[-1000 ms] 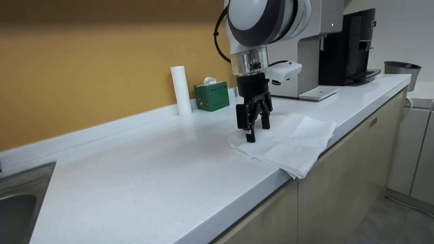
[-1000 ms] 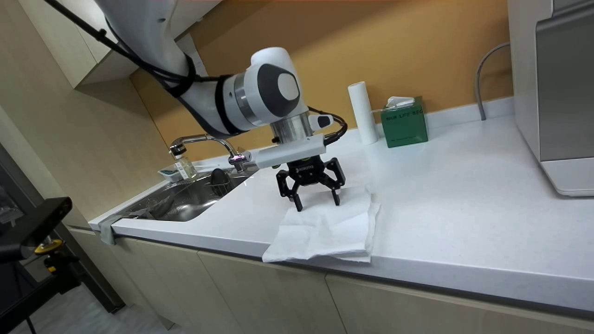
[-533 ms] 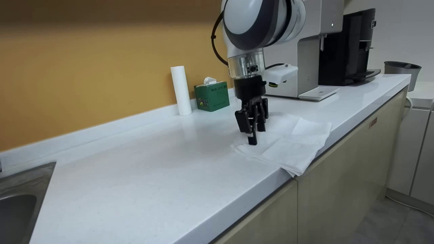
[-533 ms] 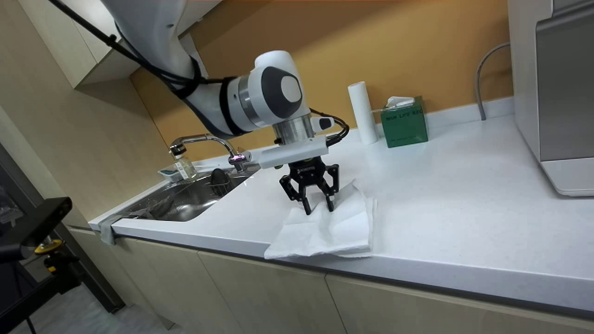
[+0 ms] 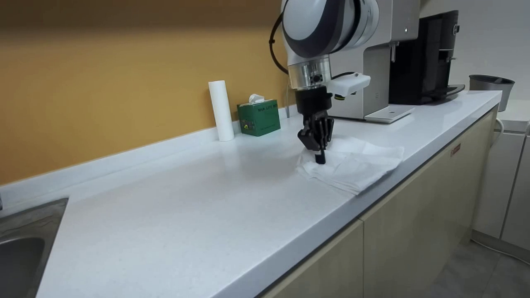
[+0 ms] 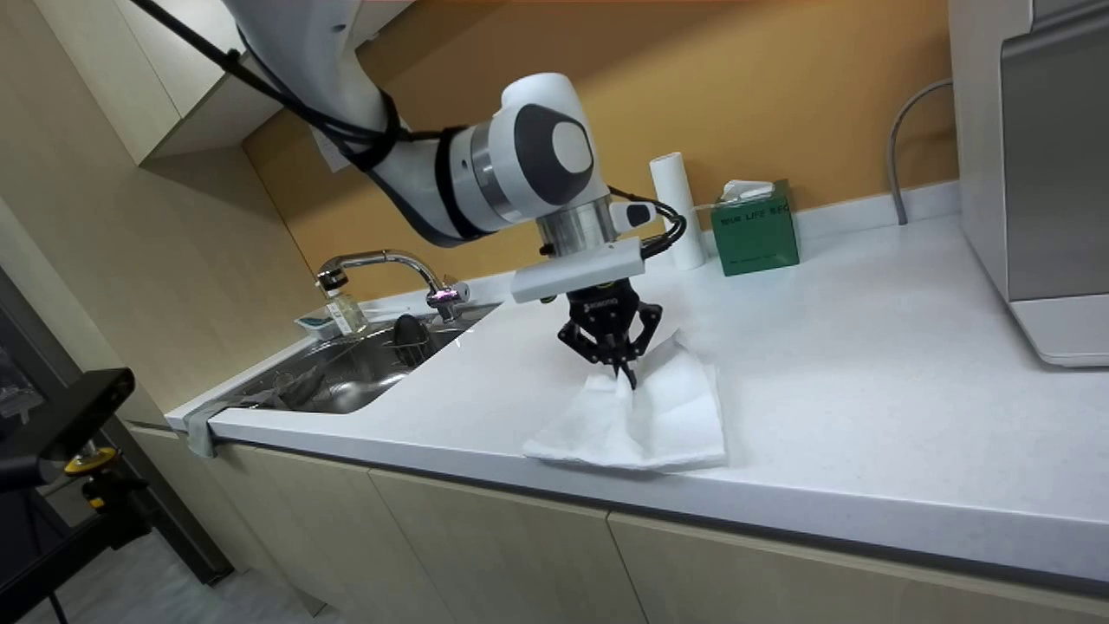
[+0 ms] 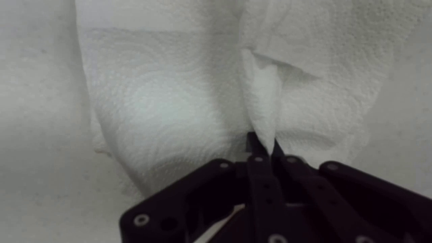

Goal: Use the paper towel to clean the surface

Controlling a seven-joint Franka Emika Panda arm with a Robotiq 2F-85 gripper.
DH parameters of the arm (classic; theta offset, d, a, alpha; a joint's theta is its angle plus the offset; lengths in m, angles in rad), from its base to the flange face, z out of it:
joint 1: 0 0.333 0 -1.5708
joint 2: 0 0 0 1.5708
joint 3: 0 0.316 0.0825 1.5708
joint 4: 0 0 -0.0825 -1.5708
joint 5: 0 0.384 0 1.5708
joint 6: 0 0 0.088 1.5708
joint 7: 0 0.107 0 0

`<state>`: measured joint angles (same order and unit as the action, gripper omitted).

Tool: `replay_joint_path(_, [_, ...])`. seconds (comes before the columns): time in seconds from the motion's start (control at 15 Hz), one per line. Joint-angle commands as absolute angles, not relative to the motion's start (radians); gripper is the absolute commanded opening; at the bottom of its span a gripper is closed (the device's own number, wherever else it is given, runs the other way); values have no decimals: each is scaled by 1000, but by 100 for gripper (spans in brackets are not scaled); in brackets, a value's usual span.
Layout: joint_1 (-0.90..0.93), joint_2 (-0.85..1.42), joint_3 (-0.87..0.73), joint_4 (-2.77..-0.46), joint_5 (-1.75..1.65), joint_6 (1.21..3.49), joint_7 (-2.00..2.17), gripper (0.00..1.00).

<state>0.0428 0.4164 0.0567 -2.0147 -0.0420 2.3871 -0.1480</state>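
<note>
A white, folded paper towel lies near the front edge of the white counter surface, its lower end close to that edge in both exterior views. My gripper points down at the towel's back part, and its jaws have come together. In the wrist view a raised fold of the paper towel runs in between the dark fingertips of the gripper, pinched there. The rest of the towel spreads out, creased and slightly lifted around the grip. What lies beneath it is hidden.
A white paper roll and a green tissue box stand against the back wall. A steel sink with a faucet is at one end. A grey machine stands at the other, with a black machine beyond.
The jaws, wide apart a second ago, have closed and gathered a fold of towel. Gripper and towel have shifted toward the grey machine, and the overhanging towel end has drawn back from the front edge.
</note>
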Motion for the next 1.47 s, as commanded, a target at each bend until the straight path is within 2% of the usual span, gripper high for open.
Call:
replay_joint_path(0.0, [7,411,31,-1981,-41,2369,-145,1])
replay_joint_path(0.13, [6,416,36,-1998,-42,2385,-148,4])
replay_joint_path(0.47, [-12,415,28,-1985,-41,2385,-156,4])
replay_joint_path(0.53, [-11,415,29,-1985,-41,2385,-156,1])
replay_joint_path(1.4, [-20,615,-193,-1873,-39,2871,166,1])
